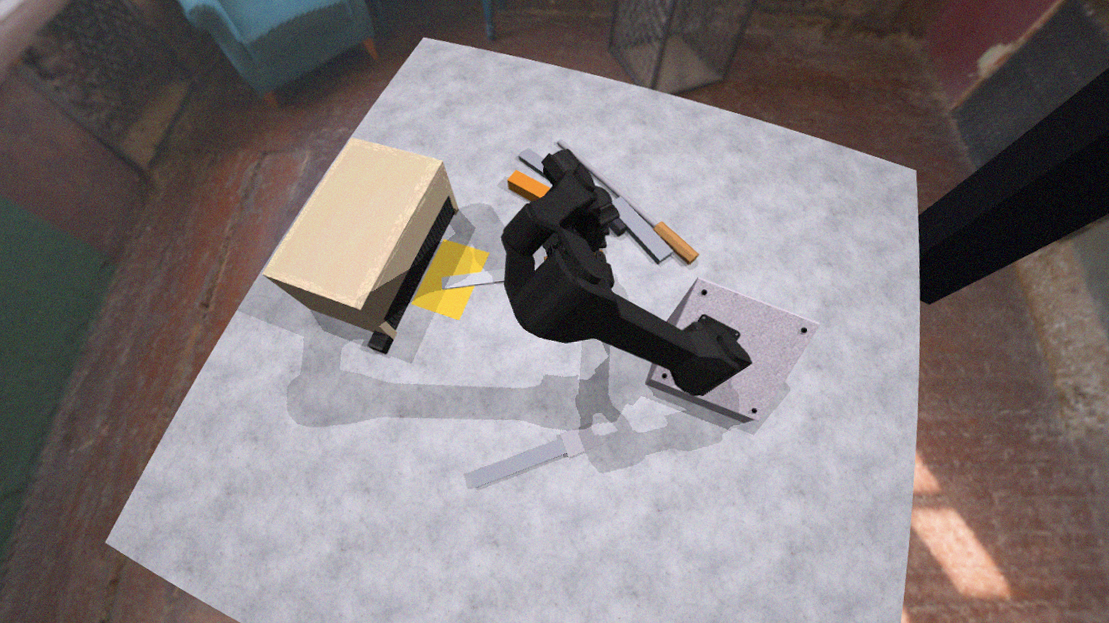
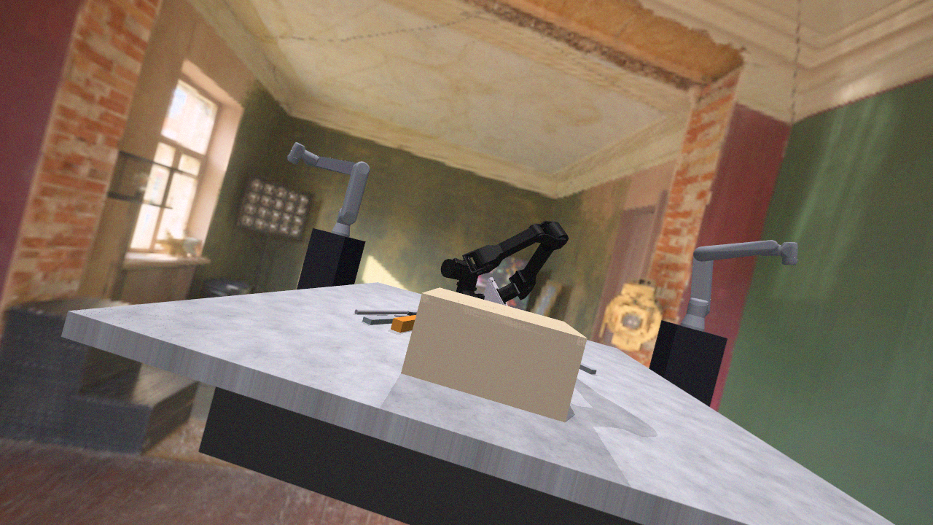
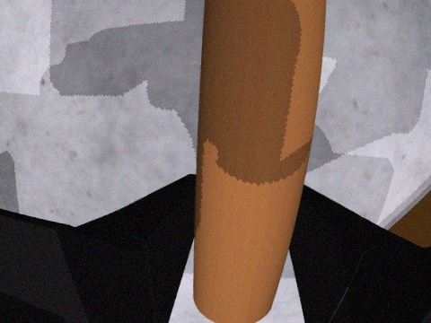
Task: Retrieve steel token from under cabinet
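The gripper (image 3: 240, 282) grasps a tool's orange handle (image 3: 260, 126), its blade (image 1: 470, 278) lying across the yellow marked area (image 1: 449, 283) before the cabinet (image 1: 358, 223). The token is unseen, probably underneath; next, slide the blade under.

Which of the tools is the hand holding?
The orange-handled tool, shut in the hand, blade over the yellow area; the others lie loose.

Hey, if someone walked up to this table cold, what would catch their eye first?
Probably the black arm bent over mid-table, its gripper shut on an orange handle that fills the wrist view. Next, the tan cabinet at the left, with a yellow patch on the table just in front of its dark slotted base. A thin grey blade lies across that patch.
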